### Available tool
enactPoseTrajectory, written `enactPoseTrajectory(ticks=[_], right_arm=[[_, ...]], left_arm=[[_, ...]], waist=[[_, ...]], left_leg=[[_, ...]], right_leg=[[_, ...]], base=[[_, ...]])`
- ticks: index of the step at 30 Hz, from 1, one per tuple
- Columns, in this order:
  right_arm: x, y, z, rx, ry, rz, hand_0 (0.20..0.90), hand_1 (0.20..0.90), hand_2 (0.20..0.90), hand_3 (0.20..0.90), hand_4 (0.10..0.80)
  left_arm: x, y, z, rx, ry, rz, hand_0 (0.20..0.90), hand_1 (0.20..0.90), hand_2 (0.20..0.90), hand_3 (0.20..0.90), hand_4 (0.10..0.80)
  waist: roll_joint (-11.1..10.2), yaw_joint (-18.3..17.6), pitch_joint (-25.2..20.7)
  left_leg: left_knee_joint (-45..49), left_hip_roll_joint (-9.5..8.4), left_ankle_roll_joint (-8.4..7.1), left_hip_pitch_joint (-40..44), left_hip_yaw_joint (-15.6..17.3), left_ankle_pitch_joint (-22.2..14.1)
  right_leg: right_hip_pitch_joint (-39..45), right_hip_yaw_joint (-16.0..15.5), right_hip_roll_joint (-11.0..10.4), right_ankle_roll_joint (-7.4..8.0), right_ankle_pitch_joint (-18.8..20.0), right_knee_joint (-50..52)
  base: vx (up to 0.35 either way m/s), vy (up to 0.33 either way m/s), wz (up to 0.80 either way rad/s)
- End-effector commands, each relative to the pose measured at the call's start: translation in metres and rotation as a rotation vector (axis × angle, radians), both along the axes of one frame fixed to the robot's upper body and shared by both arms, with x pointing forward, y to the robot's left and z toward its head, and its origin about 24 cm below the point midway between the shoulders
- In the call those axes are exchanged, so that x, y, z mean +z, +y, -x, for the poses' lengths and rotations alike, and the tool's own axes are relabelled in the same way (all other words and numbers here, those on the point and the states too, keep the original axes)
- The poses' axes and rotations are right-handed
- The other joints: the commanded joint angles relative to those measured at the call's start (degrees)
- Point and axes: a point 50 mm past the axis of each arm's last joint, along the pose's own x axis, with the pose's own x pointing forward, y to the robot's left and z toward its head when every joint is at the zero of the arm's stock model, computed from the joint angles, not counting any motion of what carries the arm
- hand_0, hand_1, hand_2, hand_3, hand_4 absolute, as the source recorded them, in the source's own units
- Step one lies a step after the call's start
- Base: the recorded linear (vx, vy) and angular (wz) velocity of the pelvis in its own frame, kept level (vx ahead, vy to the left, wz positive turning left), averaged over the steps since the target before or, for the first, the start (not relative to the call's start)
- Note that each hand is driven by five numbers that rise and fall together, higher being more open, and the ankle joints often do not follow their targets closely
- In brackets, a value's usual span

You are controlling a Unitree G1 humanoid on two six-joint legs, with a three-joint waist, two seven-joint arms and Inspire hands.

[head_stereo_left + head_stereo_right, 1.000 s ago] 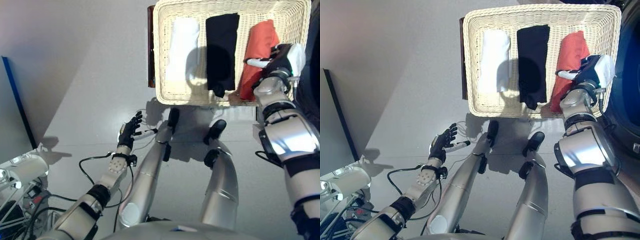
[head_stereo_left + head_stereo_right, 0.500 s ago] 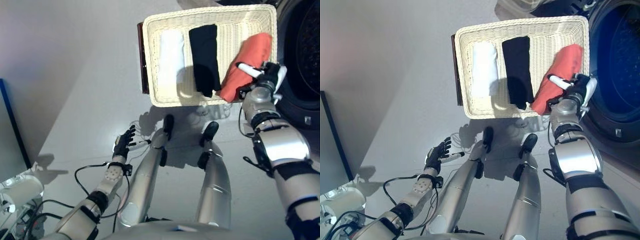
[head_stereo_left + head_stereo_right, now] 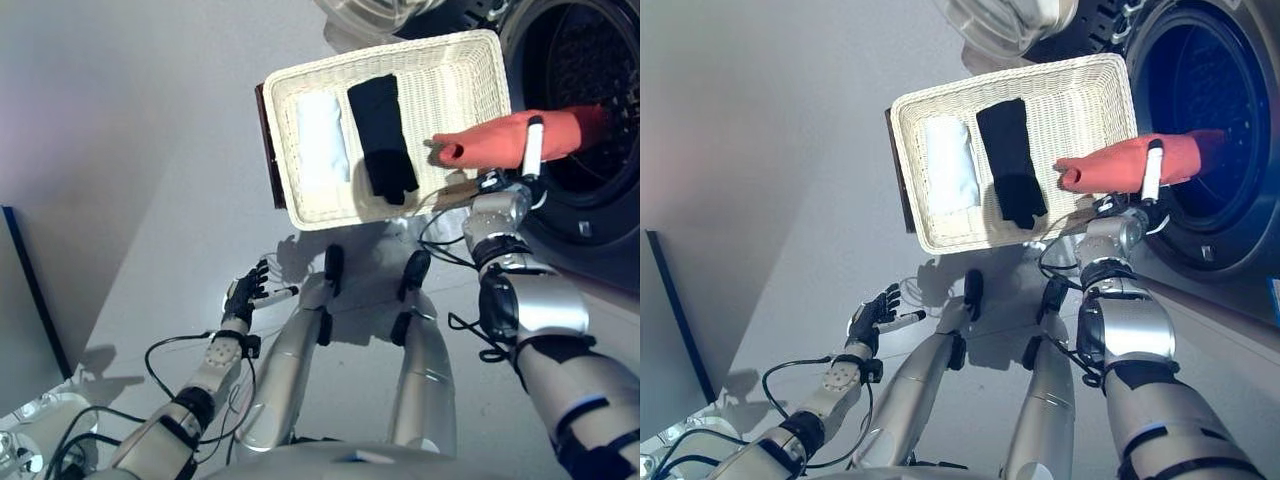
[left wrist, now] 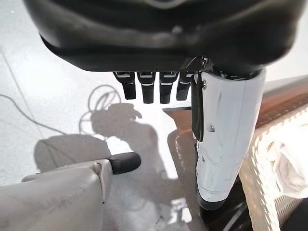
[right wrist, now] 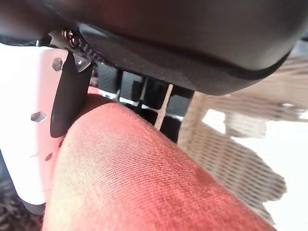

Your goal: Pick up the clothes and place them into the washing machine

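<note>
At 2 o'clock in the left eye view, right arm stretched forward, right hand (image 3: pixel 517 178) raised at the near right corner of the wicker basket (image 3: pixel 470 52). White-covered thumb lies across a rolled red garment (image 3: pixel 505 139), which sits level in the air, one end over the basket corner, other end at the dark mouth of the washing machine (image 3: pixel 600 60). Black garment (image 3: pixel 383 135) and white garment (image 3: pixel 322 140) lie side by side in the basket, apart from the hand. Left arm low at 7 o'clock, left hand (image 3: pixel 243 292) over bare floor (image 3: pixel 150 150), well apart from the basket.

Right eye view: same layout; red roll's far end already in the drum opening, open room inside. Basket rim sits just beside the machine front.

Left wrist view: fingers (image 4: pixel 144 89) hang straight, thumb extended, nothing held; floor below, a brown edge and wicker weave to one side.

Right wrist view: red cloth fills the frame, thumb on one side and fingers (image 5: pixel 144 94) curled against the other, clamping it. Wicker weave shows past it.
</note>
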Motion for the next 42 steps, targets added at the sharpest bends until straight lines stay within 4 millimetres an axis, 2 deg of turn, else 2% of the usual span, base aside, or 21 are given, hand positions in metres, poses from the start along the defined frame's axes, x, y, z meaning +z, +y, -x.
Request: enactPoseTrajectory(ticks=[1,3,4,5,6,7,8,9,10,11,12,15,20,24,25,31,42], right_arm=[[0.065,-0.044,0.013,-0.163,-0.194,0.152,0.200,0.200,0.200,0.200,0.300],[0.089,-0.057,0.020,-0.213,-0.245,0.183,0.200,0.200,0.200,0.200,0.300],[0.113,-0.068,0.028,-0.271,-0.305,0.218,0.200,0.200,0.200,0.200,0.300],[0.115,-0.068,0.028,-0.273,-0.304,0.220,0.200,0.200,0.200,0.200,0.300],[0.140,-0.078,0.040,-0.351,-0.364,0.250,0.200,0.200,0.200,0.200,0.300],[0.149,-0.081,0.045,-0.382,-0.385,0.257,0.200,0.200,0.200,0.200,0.300],[0.150,-0.080,0.045,-0.384,-0.383,0.259,0.200,0.200,0.200,0.200,0.300],[0.169,-0.091,0.058,-0.452,-0.405,0.301,0.200,0.200,0.200,0.200,0.300],[0.171,-0.091,0.059,-0.454,-0.404,0.304,0.200,0.200,0.200,0.200,0.300],[0.185,-0.086,0.061,-0.457,-0.456,0.328,0.499,0.499,0.499,0.499,0.514],[0.185,-0.086,0.060,-0.448,-0.447,0.342,0.900,0.900,0.900,0.900,0.800],[0.185,-0.083,0.056,-0.424,-0.435,0.349,0.900,0.900,0.900,0.900,0.800],[0.162,-0.072,0.037,-0.329,-0.354,0.330,0.900,0.900,0.900,0.900,0.800],[0.147,-0.070,0.030,-0.287,-0.298,0.321,0.900,0.900,0.900,0.900,0.800],[0.138,-0.066,0.026,-0.261,-0.273,0.310,0.900,0.900,0.900,0.900,0.800],[0.119,-0.051,0.013,-0.193,-0.230,0.274,0.900,0.900,0.900,0.900,0.800],[0.109,-0.038,0.005,-0.128,-0.187,0.305,0.900,0.900,0.900,0.900,0.800]], left_arm=[[-0.015,0.002,0.025,0.038,0.044,0.034,0.900,0.900,0.900,0.900,0.800],[-0.016,0.003,0.027,0.046,0.049,0.036,0.900,0.900,0.900,0.900,0.800],[-0.017,0.005,0.029,0.057,0.050,0.041,0.900,0.900,0.900,0.900,0.800],[-0.017,0.004,0.029,0.056,0.049,0.043,0.900,0.900,0.900,0.900,0.800],[-0.019,0.007,0.033,0.067,0.057,0.043,0.900,0.900,0.900,0.900,0.800],[-0.019,0.007,0.033,0.070,0.057,0.043,0.900,0.900,0.900,0.900,0.800],[-0.019,0.007,0.033,0.070,0.057,0.044,0.900,0.900,0.900,0.900,0.800],[-0.019,0.011,0.035,0.076,0.055,0.034,0.900,0.900,0.900,0.900,0.800],[-0.019,0.010,0.035,0.075,0.054,0.035,0.900,0.900,0.900,0.900,0.800],[-0.019,0.011,0.036,0.082,0.050,0.035,0.900,0.900,0.900,0.900,0.800],[-0.019,0.012,0.036,0.091,0.051,0.037,0.900,0.900,0.900,0.900,0.800],[-0.019,0.013,0.037,0.103,0.054,0.049,0.900,0.900,0.900,0.900,0.800],[-0.022,0.006,0.039,0.082,0.072,0.081,0.900,0.900,0.900,0.900,0.800],[-0.024,0.003,0.040,0.068,0.084,0.095,0.900,0.900,0.900,0.900,0.800],[-0.025,0.002,0.041,0.060,0.095,0.094,0.900,0.900,0.900,0.900,0.800],[-0.028,0.001,0.043,0.057,0.119,0.093,0.900,0.900,0.900,0.900,0.800],[-0.028,0.006,0.043,0.073,0.119,0.078,0.900,0.900,0.900,0.900,0.800]], waist=[[3.7,1.3,-3.5],[4.2,1.3,-3.8],[4.6,1.3,-4.1],[4.7,1.4,-4.1],[5.1,1.3,-4.4],[5.3,1.3,-4.5],[5.3,1.3,-4.6],[5.6,1.2,-5.1],[5.6,1.3,-5.1],[5.8,1.0,-5.3],[5.7,1.0,-5.5],[5.9,1.1,-5.8],[6.3,0.9,-6.2],[6.5,0.9,-6.5],[6.6,0.9,-6.6],[6.2,0.7,-6.6],[5.5,0.5,-6.0]], left_leg=[[0.2,1.72,-7.07,-0.3,-3.5,-2.9],[0.1,1.69,-7.12,-0.3,-3.3,-3.0],[-0.1,1.73,-7.19,-0.4,-3.3,-2.9],[-0.1,1.75,-7.19,-0.5,-3.2,-2.9],[-0.2,1.73,-7.25,-0.5,-3.2,-2.9],[-0.2,1.73,-7.25,-0.6,-3.1,-2.9],[-0.3,1.74,-7.24,-0.6,-3.1,-2.9],[-0.4,1.57,-7.30,-0.5,-2.8,-3.0],[-0.4,1.58,-7.29,-0.6,-2.7,-3.0],[-0.5,1.45,-7.25,-0.5,-2.4,-3.1],[-0.6,1.43,-7.21,-0.5,-2.1,-3.2],[-0.6,1.48,-7.16,-0.3,-1.6,-3.3],[-0.6,1.38,-7.14,0.2,-1.0,-3.5],[-0.8,1.39,-7.16,0.5,-0.9,-3.4],[-0.8,1.39,-7.17,0.6,-0.9,-3.5],[-1.1,1.36,-7.24,0.5,-0.9,-3.3],[-0.8,1.57,-7.24,0.2,-0.9,-3.1]], right_leg=[[5.7,-0.5,0.4,1.00,-6.0,-0.6],[5.6,-0.1,0.5,0.99,-6.0,-0.7],[5.4,0.1,0.5,0.99,-6.0,-0.9],[5.3,0.1,0.5,0.99,-6.0,-0.9],[5.0,0.5,0.5,1.03,-6.0,-0.9],[4.9,0.6,0.5,1.06,-6.0,-0.8],[4.8,0.7,0.5,1.06,-6.0,-0.8],[4.6,1.0,0.4,1.15,-5.9,-0.8],[4.5,1.1,0.4,1.16,-5.9,-0.8],[4.2,1.5,0.5,1.21,-5.7,-0.8],[4.1,1.7,0.5,1.29,-5.5,-1.0],[3.9,2.2,0.5,1.32,-5.2,-1.2],[4.3,2.8,0.7,1.27,-4.7,-2.0],[4.8,2.8,0.6,1.25,-4.5,-2.5],[4.9,2.8,0.6,1.18,-4.5,-2.5],[5.1,2.7,0.8,0.93,-4.3,-2.8],[5.1,2.7,1.0,0.75,-3.9,-2.8]], base=[[0.000,0.000,0.00],[0.011,0.003,-0.04],[0.015,0.009,-0.07],[0.021,0.001,-0.07],[0.017,0.009,-0.05],[0.017,0.009,-0.07],[0.021,0.035,-0.08],[0.016,0.031,-0.09],[0.027,0.065,-0.11],[0.015,0.045,-0.09],[0.017,0.054,-0.07],[0.010,0.021,-0.10],[0.011,0.017,-0.14],[0.001,-0.001,-0.03],[0.000,0.000,0.00],[0.000,0.000,0.00],[0.000,0.000,0.00]])
